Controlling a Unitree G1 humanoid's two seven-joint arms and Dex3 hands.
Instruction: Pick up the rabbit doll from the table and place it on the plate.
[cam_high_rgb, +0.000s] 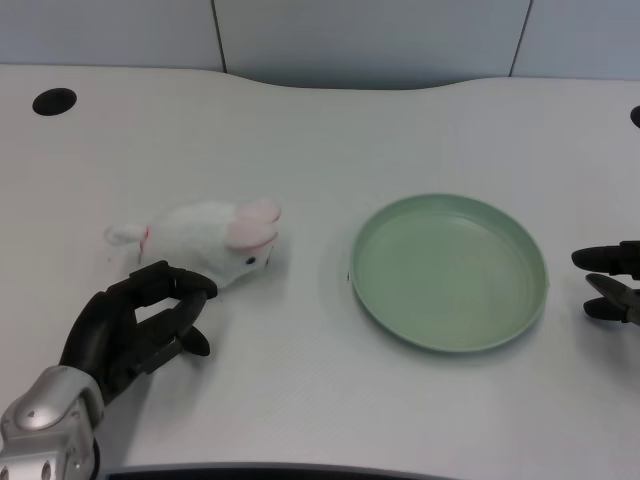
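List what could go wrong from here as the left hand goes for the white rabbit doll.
1. The black left hand sits at the near edge of the soft white plush rabbit doll, not around it; closing now may nudge it away rather than grip it.
2. The round green plate lies well to the right, so a loose hold on the rounded body could drop the doll on the white table short of the plate.

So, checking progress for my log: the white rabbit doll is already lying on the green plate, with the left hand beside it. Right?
Not quite. In the head view the rabbit doll lies on the table, left of the empty green plate. The left hand is beside it.
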